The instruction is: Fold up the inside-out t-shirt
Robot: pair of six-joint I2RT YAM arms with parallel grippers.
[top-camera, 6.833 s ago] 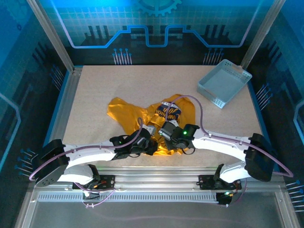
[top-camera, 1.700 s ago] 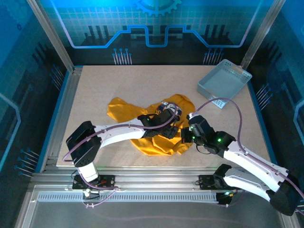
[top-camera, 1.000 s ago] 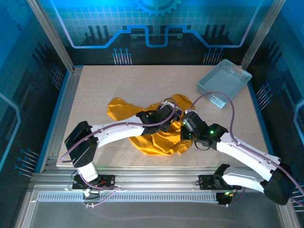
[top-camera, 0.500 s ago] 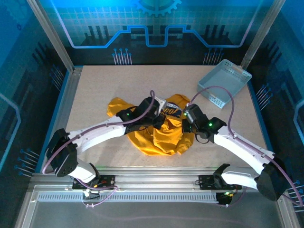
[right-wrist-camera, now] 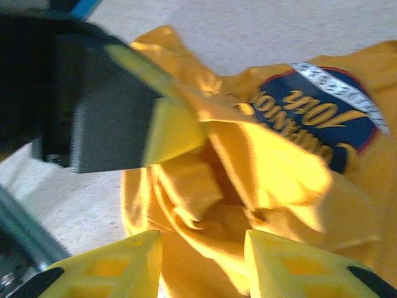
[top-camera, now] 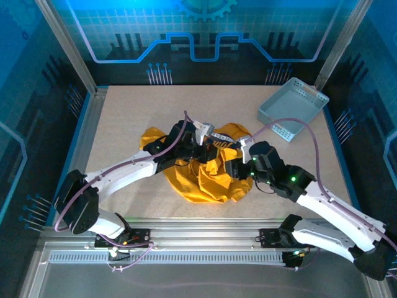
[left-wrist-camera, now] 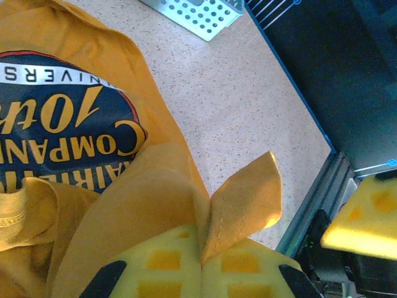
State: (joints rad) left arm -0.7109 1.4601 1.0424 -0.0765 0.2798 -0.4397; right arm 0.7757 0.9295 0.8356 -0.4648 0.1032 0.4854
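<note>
Inside-out t-shirt [top-camera: 208, 180] is lying bunched in a heap at the middle of the table [top-camera: 124, 112], well apart from the basket [top-camera: 291, 108] in the far right corner. Its navy print [left-wrist-camera: 62, 130] is showing face-up. Left gripper [left-wrist-camera: 201, 264] is clamping a thin fold of the yellow cloth, pads pressed flat together, with a small ear of fabric sticking up out of the pinch. Right gripper [right-wrist-camera: 201, 254] is hanging just beside it over the heap, fingers [right-wrist-camera: 291, 264] standing apart. Nothing seems to be gripped there, though blur in the right wrist view is making that hard to confirm. Risks as I am judging them: the left pinch is sitting on a small bite near an edge, so a firm pull could be slipping the cloth free. It could also be lifting one layer while dragging the rest into a tighter knot. The right jaws, closing into the heap unsighted, could be catching several layers at once and locking the tangle. The two grippers are working very near each other, so any sideways move is risking a knock. The purple cable [top-camera: 291, 124] is looping over the work area and could be snagging.
</note>
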